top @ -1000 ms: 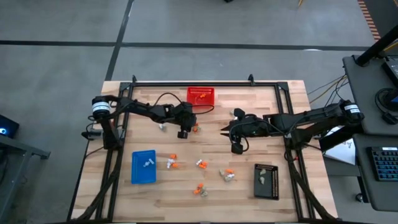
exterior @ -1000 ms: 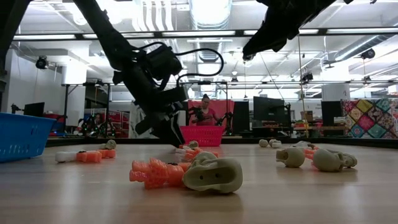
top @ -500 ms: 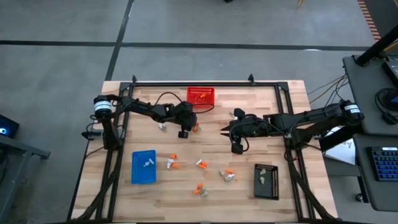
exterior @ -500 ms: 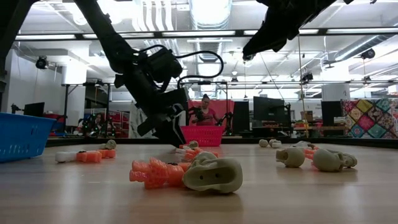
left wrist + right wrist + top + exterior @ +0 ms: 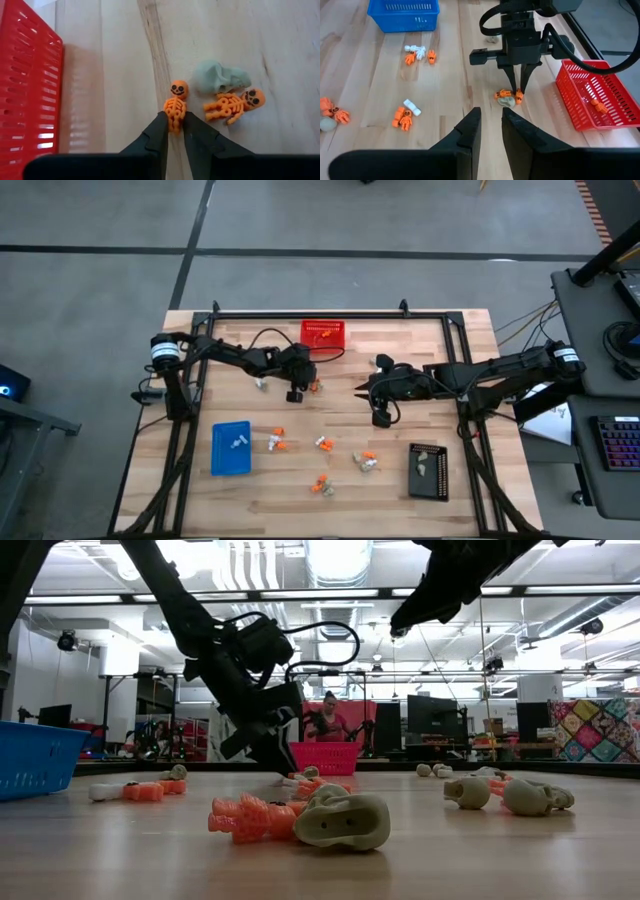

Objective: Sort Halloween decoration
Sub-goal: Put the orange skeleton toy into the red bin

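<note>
Halloween decoration pieces lie scattered on the worktop (image 5: 400, 470); the left tool (image 5: 174, 131) pinches an orange skeleton (image 5: 175, 106) beside the red basket (image 5: 27, 90), likely its destination. Right tool (image 5: 490, 131) waits mid-table, narrow, holding nothing.

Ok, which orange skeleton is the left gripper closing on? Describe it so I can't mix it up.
Start at the red basket. Beside it lie two orange skeletons by a grey skull. Yours is the skeleton nearer the basket, pinched at its legs by the left gripper.
</note>
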Robot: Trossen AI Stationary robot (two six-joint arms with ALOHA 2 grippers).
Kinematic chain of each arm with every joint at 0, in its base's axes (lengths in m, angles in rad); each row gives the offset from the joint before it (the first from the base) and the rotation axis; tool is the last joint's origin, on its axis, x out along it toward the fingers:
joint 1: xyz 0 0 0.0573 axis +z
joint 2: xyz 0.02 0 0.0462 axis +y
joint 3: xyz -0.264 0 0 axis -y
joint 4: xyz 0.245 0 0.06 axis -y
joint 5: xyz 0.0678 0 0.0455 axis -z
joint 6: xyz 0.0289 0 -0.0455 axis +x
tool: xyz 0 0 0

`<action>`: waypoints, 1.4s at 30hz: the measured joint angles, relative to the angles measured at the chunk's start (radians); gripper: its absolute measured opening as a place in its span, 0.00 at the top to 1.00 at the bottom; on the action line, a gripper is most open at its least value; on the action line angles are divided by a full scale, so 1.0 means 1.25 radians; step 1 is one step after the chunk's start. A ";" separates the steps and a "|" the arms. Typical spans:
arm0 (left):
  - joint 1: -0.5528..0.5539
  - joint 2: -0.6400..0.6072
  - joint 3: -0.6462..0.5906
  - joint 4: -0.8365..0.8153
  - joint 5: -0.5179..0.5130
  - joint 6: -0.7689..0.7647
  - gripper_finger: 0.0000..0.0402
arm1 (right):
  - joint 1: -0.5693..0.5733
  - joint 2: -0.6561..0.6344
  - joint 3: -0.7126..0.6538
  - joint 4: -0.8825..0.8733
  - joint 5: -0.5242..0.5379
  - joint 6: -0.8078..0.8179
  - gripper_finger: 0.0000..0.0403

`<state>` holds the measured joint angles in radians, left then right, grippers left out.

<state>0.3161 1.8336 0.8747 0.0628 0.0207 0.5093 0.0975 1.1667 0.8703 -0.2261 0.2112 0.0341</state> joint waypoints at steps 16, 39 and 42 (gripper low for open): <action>0.002 -0.168 -0.002 -0.024 -0.015 -0.020 0.91 | 0.000 0.000 -0.003 0.000 0.000 0.002 0.84; 0.144 -0.058 0.362 -0.326 -0.046 0.036 0.91 | 0.000 0.000 -0.004 0.018 0.000 -0.004 0.84; 0.159 -0.012 0.405 -0.369 -0.046 0.032 0.91 | 0.000 0.000 -0.004 0.018 0.000 -0.006 0.84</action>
<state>0.5146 1.8191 1.3808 -0.3987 -0.0364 0.5493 0.0978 1.1667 0.8652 -0.2031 0.2111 0.0265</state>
